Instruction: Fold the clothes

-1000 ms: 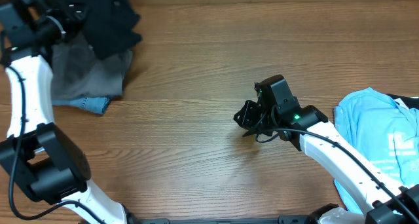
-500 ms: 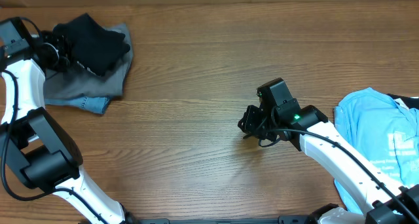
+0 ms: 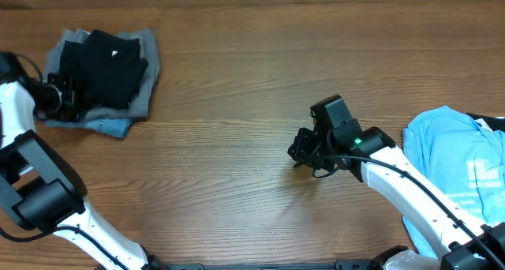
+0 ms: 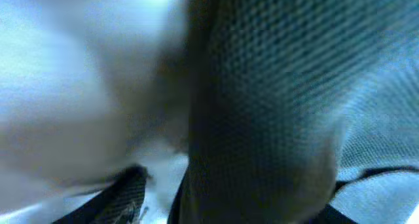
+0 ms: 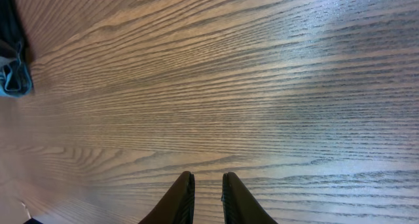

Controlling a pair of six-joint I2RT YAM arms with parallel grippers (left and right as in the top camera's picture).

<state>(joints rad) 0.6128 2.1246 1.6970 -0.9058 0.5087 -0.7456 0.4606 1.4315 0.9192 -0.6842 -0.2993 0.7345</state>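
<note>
A folded black shirt [image 3: 106, 73] lies on top of a grey piece [image 3: 150, 73] and a denim piece [image 3: 110, 126] at the table's far left. My left gripper [image 3: 69, 96] is at the pile's left edge. In the left wrist view its fingers [image 4: 127, 188] stand wide apart, open, with blurred dark mesh fabric [image 4: 262, 106] filling the space in front. My right gripper [image 3: 296, 150] rests low over bare wood at mid-table; its tips [image 5: 207, 175] are nearly together with nothing between them. A light-blue tee [image 3: 450, 155] with white print lies at the right edge.
The wooden table [image 3: 237, 88] stretches between the two piles. A dark garment edge [image 3: 493, 121] shows behind the light-blue tee. The right wrist view catches the far pile's corner [image 5: 13, 73] at its left edge.
My left arm swung down and left, bringing the black shirt onto the grey piece, where it now lies flat, and its jaws have spread. The right gripper has barely shifted.
</note>
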